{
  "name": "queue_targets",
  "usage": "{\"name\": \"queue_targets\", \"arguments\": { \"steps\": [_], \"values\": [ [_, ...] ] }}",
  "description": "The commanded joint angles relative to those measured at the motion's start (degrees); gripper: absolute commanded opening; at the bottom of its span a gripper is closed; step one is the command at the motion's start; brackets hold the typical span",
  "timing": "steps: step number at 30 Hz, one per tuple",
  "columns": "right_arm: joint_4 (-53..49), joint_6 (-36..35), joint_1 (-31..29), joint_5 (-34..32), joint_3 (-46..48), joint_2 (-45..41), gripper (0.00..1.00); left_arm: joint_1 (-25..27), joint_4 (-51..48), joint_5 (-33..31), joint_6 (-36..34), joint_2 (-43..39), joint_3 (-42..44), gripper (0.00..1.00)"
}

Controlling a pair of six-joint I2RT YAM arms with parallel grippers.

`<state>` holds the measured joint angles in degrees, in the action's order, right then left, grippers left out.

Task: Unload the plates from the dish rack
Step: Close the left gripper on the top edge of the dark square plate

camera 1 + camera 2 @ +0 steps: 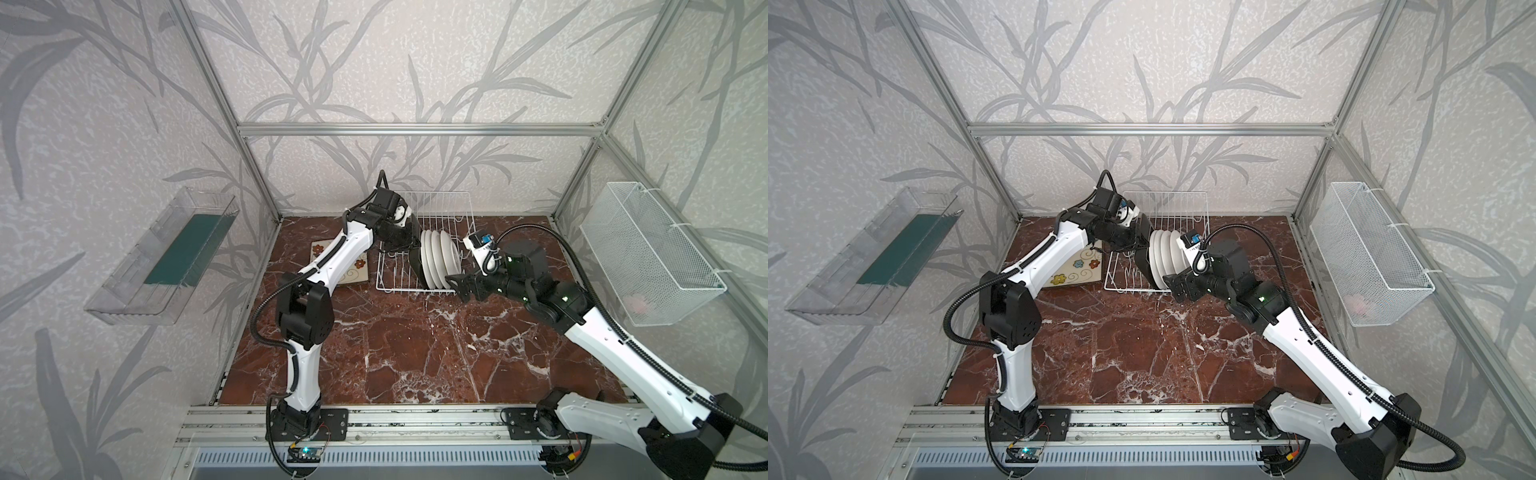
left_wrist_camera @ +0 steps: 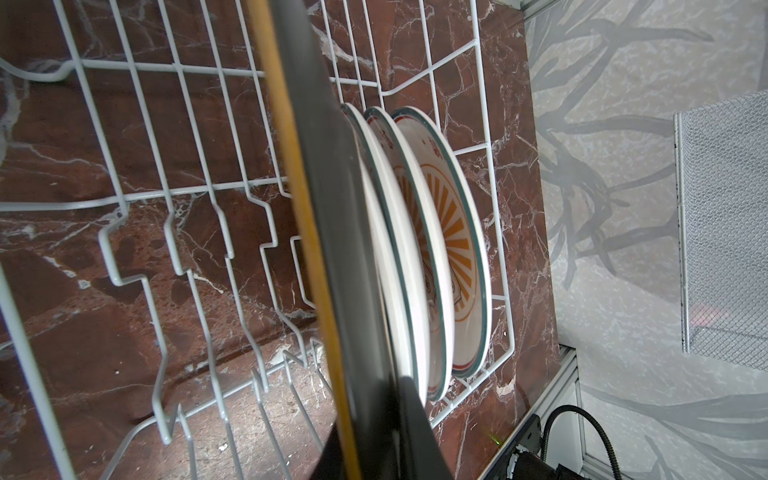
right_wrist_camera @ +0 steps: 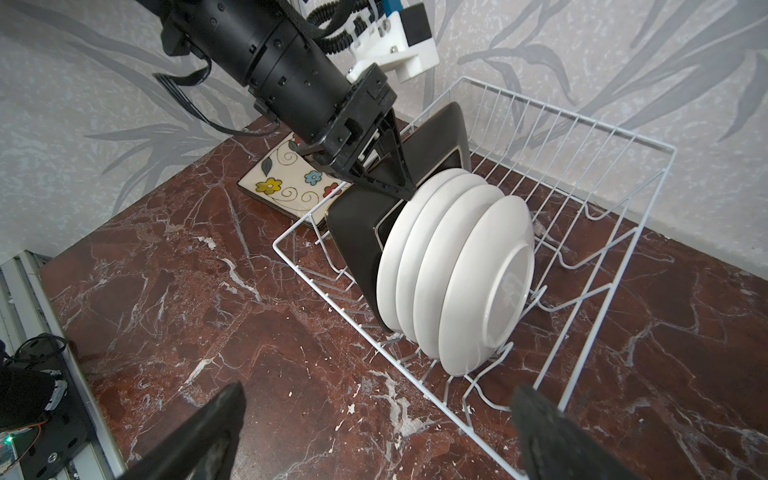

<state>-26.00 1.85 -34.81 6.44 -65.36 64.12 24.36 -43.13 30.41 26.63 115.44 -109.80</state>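
Observation:
The white wire dish rack [image 1: 446,203] [image 1: 1179,203] [image 3: 582,166] stands at the back of the table. Several round white plates [image 1: 440,257] [image 1: 1167,257] [image 3: 469,270] stand upright in it, and their orange sunburst faces [image 2: 449,232] show in the left wrist view. Beside them leans a black-backed square plate [image 1: 415,266] [image 2: 332,208] [image 3: 361,241]. My left gripper [image 1: 411,243] [image 1: 1142,239] [image 2: 374,449] [image 3: 399,187] is shut on this plate's upper edge. My right gripper [image 1: 459,286] [image 1: 1173,286] [image 3: 374,432] stands open and empty just in front of the rack's near right corner.
A stack of flowered square plates [image 1: 357,266] [image 1: 1077,270] [image 3: 291,178] lies on the marble table [image 1: 415,353], left of the rack and under my left arm. A clear plastic tray [image 1: 166,257] hangs on the left wall. A white mesh basket [image 1: 648,249] hangs on the right wall.

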Motion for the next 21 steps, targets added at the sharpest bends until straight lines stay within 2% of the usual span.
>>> {"name": "queue_targets", "arguments": {
  "steps": [1,9,21],
  "values": [
    [0.45,-0.40,0.27,-0.46,0.53,-0.05,0.99,0.07,-1.35,-0.70,-0.99,0.70,-0.35,0.00],
    [0.33,-0.44,0.42,-0.46,0.58,-0.31,0.99,0.00,2.43,0.96,3.18,-2.02,0.39,0.00],
    [0.84,-0.39,0.36,-0.28,0.67,-0.09,0.99,-0.08,2.74,-0.33,6.92,-5.83,-1.20,0.00]
  ]
}}
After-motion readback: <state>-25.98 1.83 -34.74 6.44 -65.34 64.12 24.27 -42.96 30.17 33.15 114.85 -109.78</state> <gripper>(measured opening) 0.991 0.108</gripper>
